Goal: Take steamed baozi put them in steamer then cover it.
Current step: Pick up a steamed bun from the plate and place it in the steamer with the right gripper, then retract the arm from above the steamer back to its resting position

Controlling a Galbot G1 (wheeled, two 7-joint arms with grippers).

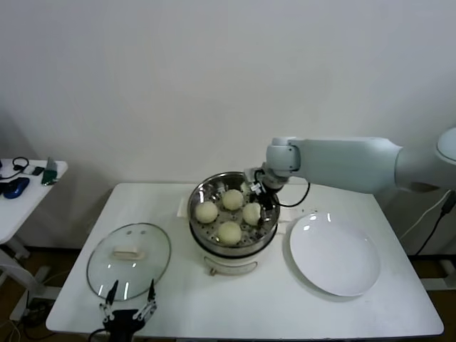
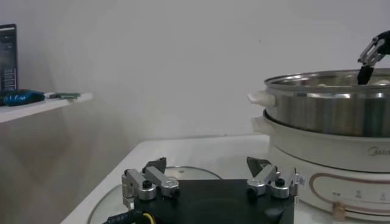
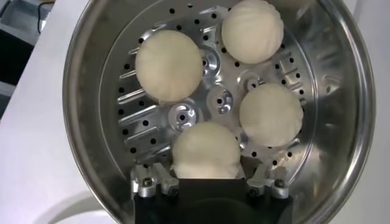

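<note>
The steamer (image 1: 194,214) stands mid-table on its white base. Several cream-white baozi lie on its perforated floor (image 3: 155,125), among them one (image 1: 206,211) on the left and one (image 1: 229,232) at the front. My right gripper (image 1: 259,194) hangs over the steamer's back right part. In the right wrist view it (image 3: 205,171) is open, its fingers (image 3: 145,176) standing on either side of a baozi (image 3: 205,149) that rests on the floor. My left gripper (image 1: 132,293) is open over the near edge of the glass lid (image 1: 128,260), holding nothing.
An empty white plate (image 1: 335,253) lies right of the steamer. The glass lid (image 2: 183,173) lies flat at the table's left front. A small side table (image 1: 28,178) with loose items stands far left. The steamer's wall (image 2: 329,103) rises right of my left gripper (image 2: 207,164).
</note>
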